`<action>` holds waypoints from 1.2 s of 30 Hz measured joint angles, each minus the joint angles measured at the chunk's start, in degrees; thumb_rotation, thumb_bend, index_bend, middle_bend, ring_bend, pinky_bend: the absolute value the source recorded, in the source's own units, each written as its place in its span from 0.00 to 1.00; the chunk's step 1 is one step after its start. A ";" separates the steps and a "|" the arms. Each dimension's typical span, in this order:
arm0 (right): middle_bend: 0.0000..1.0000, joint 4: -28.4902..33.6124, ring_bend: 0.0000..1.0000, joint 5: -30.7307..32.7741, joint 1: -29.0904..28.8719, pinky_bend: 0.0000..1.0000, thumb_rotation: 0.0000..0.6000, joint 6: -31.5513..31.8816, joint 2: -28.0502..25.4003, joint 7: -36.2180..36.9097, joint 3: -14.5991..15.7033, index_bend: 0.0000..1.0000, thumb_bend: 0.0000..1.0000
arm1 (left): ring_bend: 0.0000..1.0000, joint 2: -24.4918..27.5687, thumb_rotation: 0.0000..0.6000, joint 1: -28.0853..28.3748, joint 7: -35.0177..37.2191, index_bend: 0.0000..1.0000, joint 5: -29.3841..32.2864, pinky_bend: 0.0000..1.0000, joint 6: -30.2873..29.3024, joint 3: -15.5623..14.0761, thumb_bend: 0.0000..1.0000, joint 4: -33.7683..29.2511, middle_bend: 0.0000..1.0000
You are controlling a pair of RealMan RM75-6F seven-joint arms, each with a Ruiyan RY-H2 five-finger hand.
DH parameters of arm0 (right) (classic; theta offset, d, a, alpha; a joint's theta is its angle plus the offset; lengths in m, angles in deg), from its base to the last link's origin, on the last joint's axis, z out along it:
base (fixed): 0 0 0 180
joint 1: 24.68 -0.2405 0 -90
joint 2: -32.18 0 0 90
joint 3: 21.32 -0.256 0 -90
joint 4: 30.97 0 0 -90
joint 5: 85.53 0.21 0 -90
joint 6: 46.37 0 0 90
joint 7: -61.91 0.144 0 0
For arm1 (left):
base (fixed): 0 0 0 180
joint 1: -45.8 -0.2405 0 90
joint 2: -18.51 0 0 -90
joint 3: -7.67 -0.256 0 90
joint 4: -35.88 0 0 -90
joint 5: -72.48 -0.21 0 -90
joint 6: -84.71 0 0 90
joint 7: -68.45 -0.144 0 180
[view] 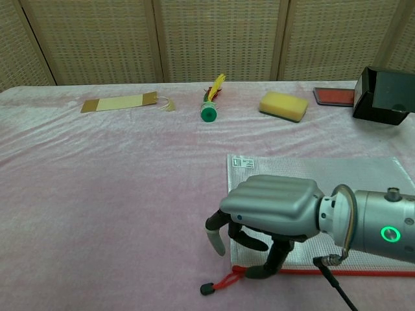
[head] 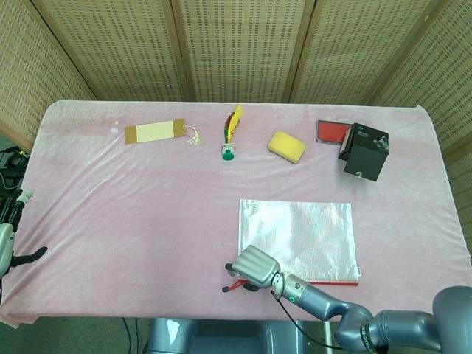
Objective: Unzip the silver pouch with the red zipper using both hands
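**Right hand poised over zipper end; pull tab not yet taken**

My right-hand fingers are curled downward, their tips at the closed end of the red zipper, where the tape meets the pouch's near left corner. One dark fingertip appears to press on that corner; the index finger hangs just left of the pouch edge, clear of the cloth. I hold nothing that I can confirm: the black pull tab and its red cord lie on the desk just left of and below my fingers, apart from them.

The silver pouch lies flat near the desk's front edge, right of centre, zipper along its near side and fully closed (so the unzipping itself has not begun). In my judgement the placement serves the task: the pull sits at the left end, so the slider must travel rightward along the near edge.

My right hand is palm down, knuckles uppermost, wrist and forearm trailing off right toward the desk's front edge. My left hand shows only partly at the far left in the head view, off the desk and well apart from the pouch; I cannot tell its finger state.

Judged next need: pinch the tab, and bring the left hand in to steady the pouch.
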 measured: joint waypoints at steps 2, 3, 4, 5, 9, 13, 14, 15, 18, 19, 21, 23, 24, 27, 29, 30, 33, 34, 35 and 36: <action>0.87 0.06 0.88 0.66 -0.04 1.00 1.00 -0.12 0.62 -0.55 0.06 0.51 0.44 | 0.00 0.01 1.00 0.06 0.07 0.00 0.17 0.00 0.21 -0.01 0.00 0.03 0.00; 0.87 0.12 0.88 0.99 -0.06 1.00 1.00 -0.16 0.89 -0.86 0.09 0.51 0.44 | 0.00 0.01 1.00 0.10 0.05 0.00 0.22 0.00 0.28 -0.02 0.00 0.04 0.00; 0.87 0.24 0.88 1.42 -0.10 1.00 1.00 -0.25 1.22 -1.25 0.12 0.51 0.44 | 0.00 0.01 1.00 0.13 -0.02 0.00 0.19 0.00 0.30 -0.04 0.00 0.03 0.00; 0.87 0.32 0.88 1.74 -0.14 1.00 1.00 -0.35 1.41 -1.55 0.13 0.51 0.44 | 0.00 0.00 1.00 0.16 -0.09 0.00 0.16 0.00 0.31 -0.07 0.00 0.00 0.00; 0.87 0.62 0.88 3.41 -0.40 1.00 1.00 -0.94 2.14 -2.83 0.06 0.51 0.44 | 0.00 -0.01 1.00 0.18 -0.13 0.00 0.09 0.00 0.28 -0.14 0.00 -0.08 0.00; 0.87 0.43 0.88 4.52 -0.81 1.00 1.00 -1.40 3.08 -4.65 0.01 0.51 0.44 | 0.00 0.10 1.00 0.16 0.10 0.00 0.08 0.00 0.21 -0.13 0.00 -0.12 0.00; 0.87 0.35 0.88 4.86 -0.89 1.00 1.00 -1.47 3.32 -5.04 0.00 0.51 0.44 | 0.00 0.12 1.00 0.15 0.15 0.00 0.08 0.00 0.21 -0.14 0.00 -0.11 0.00; 0.87 0.27 0.88 5.16 -0.99 1.00 1.00 -1.53 3.55 -5.43 -0.01 0.51 0.44 | 0.00 0.16 1.00 0.16 0.27 0.00 0.09 0.00 0.25 -0.16 0.00 -0.09 0.00; 0.87 -0.11 0.88 5.78 -1.31 1.00 1.00 -1.68 4.23 -6.56 -0.02 0.51 0.45 | 0.00 0.26 1.00 0.19 0.49 0.00 0.14 0.00 0.36 -0.16 0.00 -0.06 0.00; 0.87 -0.22 0.88 6.20 -1.42 1.00 1.00 -1.77 4.48 -6.86 -0.02 0.51 0.45 | 0.00 0.30 1.00 0.21 0.55 0.00 0.16 0.00 0.37 -0.15 0.00 -0.05 0.00; 0.87 -0.36 0.88 6.71 -1.59 1.00 1.00 -1.88 4.78 -7.37 -0.01 0.51 0.45 | 0.00 0.36 1.00 0.21 0.68 0.00 0.18 0.00 0.38 -0.14 0.00 -0.04 0.00; 0.87 -0.55 0.88 7.03 -1.76 1.00 1.00 -1.95 5.03 -7.88 0.00 0.51 0.46 | 0.00 0.41 1.00 0.20 0.79 0.00 0.21 0.00 0.37 -0.12 0.00 -0.04 0.00; 0.87 -0.65 0.88 7.19 -1.82 1.00 1.00 -1.97 5.13 -8.07 0.01 0.51 0.47 | 0.00 0.45 1.00 0.20 0.88 0.00 0.23 0.00 0.36 -0.11 0.00 -0.04 0.00; 0.87 -0.96 0.88 7.93 -2.00 1.00 1.00 -2.01 5.46 -8.61 0.01 0.51 0.47 | 0.00 0.57 1.00 0.19 1.14 0.00 0.24 0.00 0.34 -0.10 0.00 -0.01 0.00; 0.88 -1.11 0.88 8.24 -2.09 1.00 1.00 -1.94 5.62 -8.82 0.12 0.52 0.47 | 0.00 0.61 1.00 0.21 1.22 0.00 0.22 0.00 0.41 -0.12 0.00 0.02 0.00; 0.88 -1.14 0.88 8.29 -2.11 1.00 1.00 -1.91 5.63 -8.85 0.20 0.52 0.48 | 0.00 0.61 1.00 0.22 1.22 0.00 0.22 0.00 0.42 -0.13 0.00 0.03 0.00; 0.88 -1.23 0.89 8.32 -2.14 1.00 1.00 -1.76 5.67 -8.87 0.37 0.53 0.48 | 0.00 0.61 1.00 0.24 1.23 0.00 0.25 0.00 0.45 -0.13 0.00 0.04 0.00; 0.88 -1.31 0.89 8.30 -2.16 1.00 1.00 -1.74 5.68 -8.90 0.45 0.53 0.49 | 0.00 0.61 1.00 0.25 1.22 0.00 0.25 0.00 0.45 -0.14 0.00 0.04 0.00; 0.88 -1.39 0.89 8.31 -2.17 1.00 1.00 -1.73 5.70 -8.90 0.54 0.53 0.49 | 0.00 0.60 1.00 0.25 1.20 0.00 0.24 0.00 0.45 -0.15 0.00 0.04 0.00; 0.88 -1.48 0.89 8.33 -2.17 1.00 1.00 -1.73 5.72 -8.85 0.62 0.54 0.50 | 0.00 0.59 1.00 0.26 1.16 0.00 0.22 0.00 0.45 -0.16 0.00 0.02 0.00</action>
